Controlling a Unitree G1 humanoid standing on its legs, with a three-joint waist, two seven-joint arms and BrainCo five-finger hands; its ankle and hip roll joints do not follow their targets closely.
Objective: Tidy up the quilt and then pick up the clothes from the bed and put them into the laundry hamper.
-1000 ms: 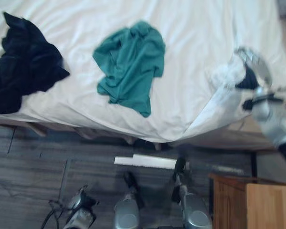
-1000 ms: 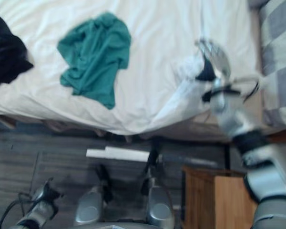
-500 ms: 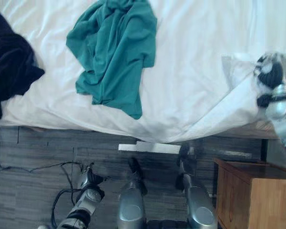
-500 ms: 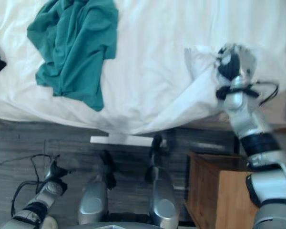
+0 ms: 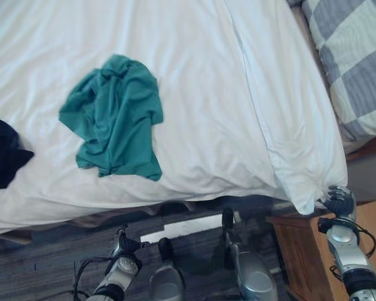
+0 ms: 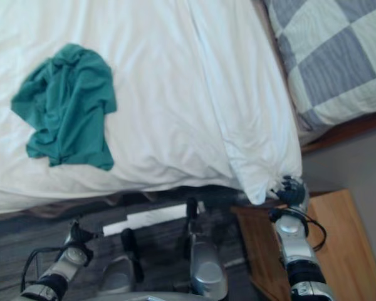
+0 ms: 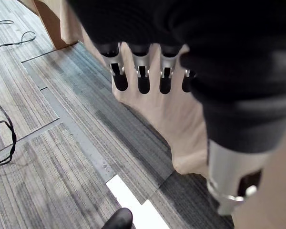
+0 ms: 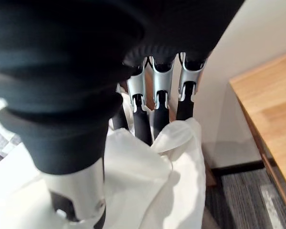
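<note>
The quilt lies white and spread over the bed, its near corner hanging off the bed's edge, and the right hand has that corner in its grip. In the right wrist view the right hand's fingers curl down into a bunched fold of the white cloth, with the thumb against the cloth on the other side, so the hand is closed round the quilt's corner. From the hand, a long straight fold of the quilt runs away up the bed.

Just beside the right hand, on its outer side, stands a wooden nightstand, its light top close under the wrist. Beyond the hand, further up the bed, lies a grey and white checked pillow, next to the quilt's far edge and well apart from the held corner.

The green shirt lies crumpled on top of the quilt, well away from the right hand toward the robot's left side. Further still in that direction, a black garment rests on the quilt at the border of the left eye view.

The left hand hangs low over the grey wood-patterned floor, near the bed's side and well apart from both garments. In the left wrist view its fingers point straight out in a row, relaxed and holding nothing, with the bed's tan side panel past them. A white strip lies on the floor to the right of the left hand.
</note>
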